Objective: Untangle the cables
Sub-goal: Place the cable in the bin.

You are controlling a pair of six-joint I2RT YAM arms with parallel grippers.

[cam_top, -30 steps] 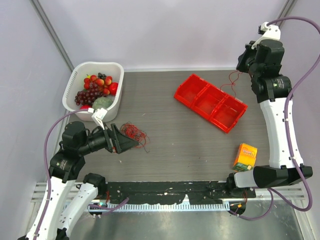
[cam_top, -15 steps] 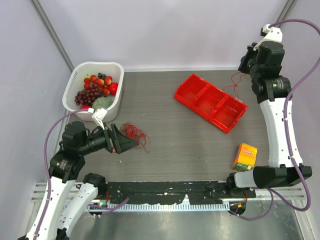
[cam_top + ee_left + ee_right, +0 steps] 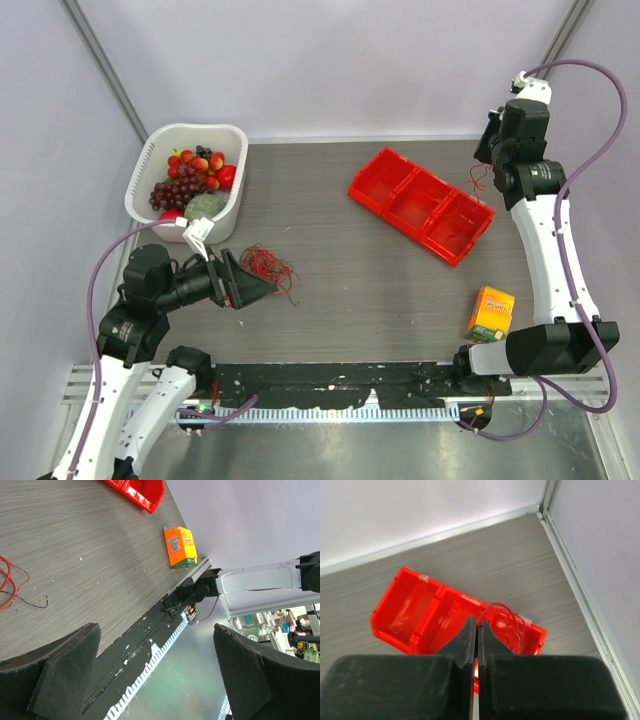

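The cables [image 3: 268, 266], a small tangle of thin red and dark wires, lie on the table at the left. My left gripper [image 3: 256, 281] is open right beside the tangle, at its near-left side. In the left wrist view the gripper [image 3: 155, 628] is open and empty, with a red wire end [image 3: 7, 582] and a dark strand [image 3: 31, 603] at the left edge. My right gripper [image 3: 487, 156] is up at the far right, shut on a single red wire [image 3: 478, 179]. In the right wrist view this gripper [image 3: 477, 623] pinches the red wire [image 3: 510, 616], which loops above the red bin.
A red three-compartment bin [image 3: 421, 204] lies at the middle right, also in the right wrist view [image 3: 420, 611]. A white basket of fruit [image 3: 189, 179] stands at the far left. An orange box [image 3: 491, 313] sits near the right arm's base, also in the left wrist view [image 3: 179, 547].
My right gripper has moved down with the red wire, which now hangs past the bin's right end. The left arm and the tangle have not moved.
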